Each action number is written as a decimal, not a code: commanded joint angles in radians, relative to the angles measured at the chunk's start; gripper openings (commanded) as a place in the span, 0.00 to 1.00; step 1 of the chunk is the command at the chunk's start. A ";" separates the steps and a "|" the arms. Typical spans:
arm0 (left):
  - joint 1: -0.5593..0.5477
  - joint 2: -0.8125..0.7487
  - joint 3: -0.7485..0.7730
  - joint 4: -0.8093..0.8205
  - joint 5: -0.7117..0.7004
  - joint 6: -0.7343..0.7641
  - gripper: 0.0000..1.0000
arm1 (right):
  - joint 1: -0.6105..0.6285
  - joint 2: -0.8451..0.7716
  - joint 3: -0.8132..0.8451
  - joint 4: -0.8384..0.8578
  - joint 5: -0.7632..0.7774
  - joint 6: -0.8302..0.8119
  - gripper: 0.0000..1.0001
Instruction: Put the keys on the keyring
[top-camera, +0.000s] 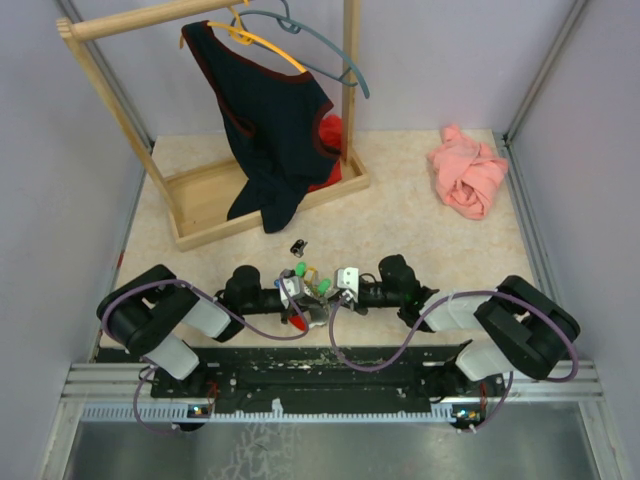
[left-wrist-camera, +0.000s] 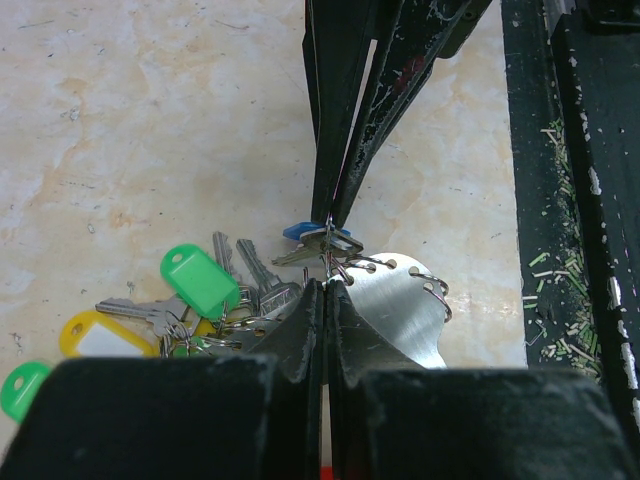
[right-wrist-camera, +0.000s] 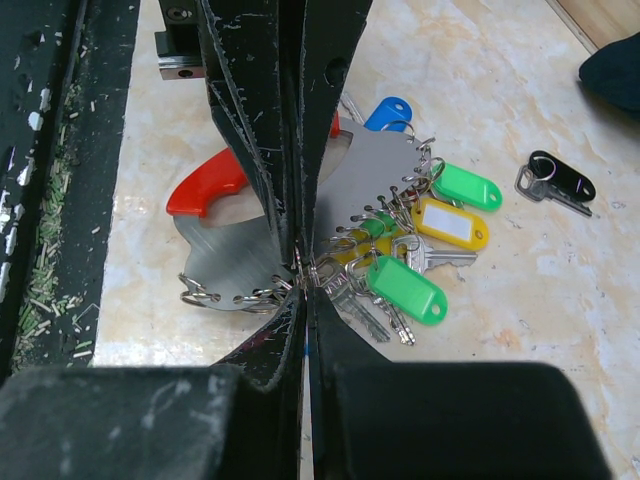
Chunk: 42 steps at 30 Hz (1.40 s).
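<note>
The keyring is a silvery metal plate (right-wrist-camera: 225, 250) with a red grip (right-wrist-camera: 205, 190) and wire rings along its edge, also seen in the left wrist view (left-wrist-camera: 400, 300). Several keys with green (right-wrist-camera: 405, 290), yellow (right-wrist-camera: 450, 222) and blue (right-wrist-camera: 388, 112) tags hang from it. My left gripper (left-wrist-camera: 327, 284) is shut on a wire ring at the plate's edge. My right gripper (right-wrist-camera: 303, 278) meets it tip to tip, shut on a small silvery key with a blue head (left-wrist-camera: 300, 232). In the top view both grippers (top-camera: 310, 300) (top-camera: 330, 296) meet over the bunch.
A loose key with a black tag (right-wrist-camera: 560, 180) lies on the table beyond the bunch (top-camera: 298, 246). A wooden rack (top-camera: 200, 215) with a dark garment (top-camera: 270, 130) stands at the back left. A pink cloth (top-camera: 468, 178) lies back right. The black rail (left-wrist-camera: 580, 200) runs close by.
</note>
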<state>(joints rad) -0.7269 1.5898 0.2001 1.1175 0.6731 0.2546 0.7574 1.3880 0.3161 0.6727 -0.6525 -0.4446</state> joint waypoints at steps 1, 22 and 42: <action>-0.005 -0.001 0.019 0.011 0.015 -0.002 0.01 | 0.010 -0.015 0.017 0.049 -0.023 -0.017 0.00; -0.006 0.004 0.030 -0.006 0.048 0.013 0.01 | 0.023 0.032 0.041 0.044 -0.033 -0.043 0.00; -0.017 0.012 0.041 -0.020 0.049 0.022 0.01 | 0.031 0.062 0.062 0.047 -0.108 -0.031 0.00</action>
<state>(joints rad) -0.7315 1.5970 0.2161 1.0519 0.6998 0.2707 0.7658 1.4441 0.3302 0.6632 -0.7025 -0.4858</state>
